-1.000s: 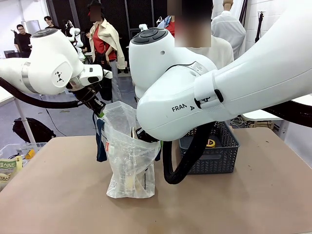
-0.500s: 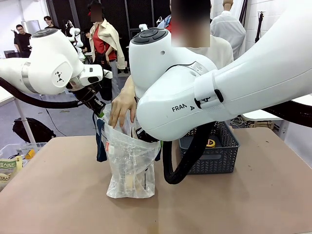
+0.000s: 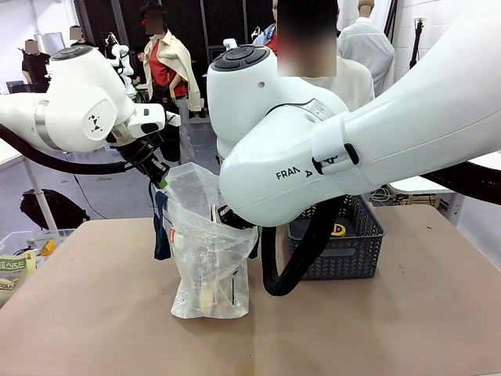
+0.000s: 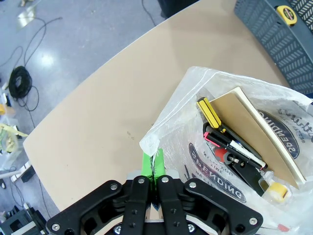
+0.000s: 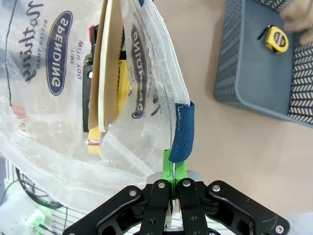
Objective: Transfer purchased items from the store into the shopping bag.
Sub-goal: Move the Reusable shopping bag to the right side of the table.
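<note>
The clear shopping bag [image 3: 208, 266] stands upright on the brown table, its mouth stretched between both grippers. My left gripper [image 3: 160, 178] is shut on the bag's rim [image 4: 152, 147]. My right gripper [image 5: 173, 169] is shut on the opposite rim, just below the navy strap [image 5: 182, 132]. Inside the bag lie purchased items: a flat tan pack [image 4: 257, 132], a yellow-and-black piece [image 4: 209, 111] and a dark pen-like item [image 4: 232, 149]. The store, a dark grey lattice basket [image 3: 352, 249], stands right of the bag and holds a yellow tape measure [image 5: 276, 39]. A person's hand [image 5: 299, 18] hovers over the basket.
My right arm's large white elbow [image 3: 313, 157] blocks the middle of the front view. A person [image 3: 348, 78] stands behind the table. A clear bin [image 3: 17, 262] of packets sits off the table's left edge. Cables [image 4: 19, 81] lie on the floor.
Half a second ago the person's hand was at the bag's mouth; it has drawn back. Both grippers hold the rim unmoved.
</note>
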Motion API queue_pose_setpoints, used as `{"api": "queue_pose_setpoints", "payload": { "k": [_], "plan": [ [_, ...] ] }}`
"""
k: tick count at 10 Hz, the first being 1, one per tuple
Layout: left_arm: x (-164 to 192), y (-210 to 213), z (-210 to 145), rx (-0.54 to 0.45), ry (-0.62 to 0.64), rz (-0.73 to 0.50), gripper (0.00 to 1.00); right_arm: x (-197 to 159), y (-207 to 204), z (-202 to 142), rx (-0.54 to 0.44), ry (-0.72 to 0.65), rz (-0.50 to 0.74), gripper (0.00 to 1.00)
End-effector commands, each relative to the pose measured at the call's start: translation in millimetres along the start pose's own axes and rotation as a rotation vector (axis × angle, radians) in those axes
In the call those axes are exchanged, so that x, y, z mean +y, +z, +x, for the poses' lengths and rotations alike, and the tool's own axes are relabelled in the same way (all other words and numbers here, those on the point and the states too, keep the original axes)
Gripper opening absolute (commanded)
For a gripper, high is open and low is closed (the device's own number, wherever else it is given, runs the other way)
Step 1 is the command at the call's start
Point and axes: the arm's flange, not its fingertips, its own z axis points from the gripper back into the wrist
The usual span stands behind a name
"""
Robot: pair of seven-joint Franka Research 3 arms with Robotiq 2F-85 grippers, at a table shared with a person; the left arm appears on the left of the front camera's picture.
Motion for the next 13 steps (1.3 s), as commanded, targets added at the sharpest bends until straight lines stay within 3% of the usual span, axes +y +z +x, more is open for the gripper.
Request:
{"api": "queue_pose_setpoints", "payload": {
  "k": [1, 13],
  "plan": [
    [3.1, 3.9, -0.1, 0.005, 0.004, 0.002, 0.00, -1.6, -0.9, -2.8, -0.002, -0.003, 0.002, 0.00],
    [3.1, 3.9, -0.1, 0.005, 0.004, 0.002, 0.00, -1.6, -0.9, -2.8, -0.002, -0.003, 0.002, 0.00]
  ]
}}
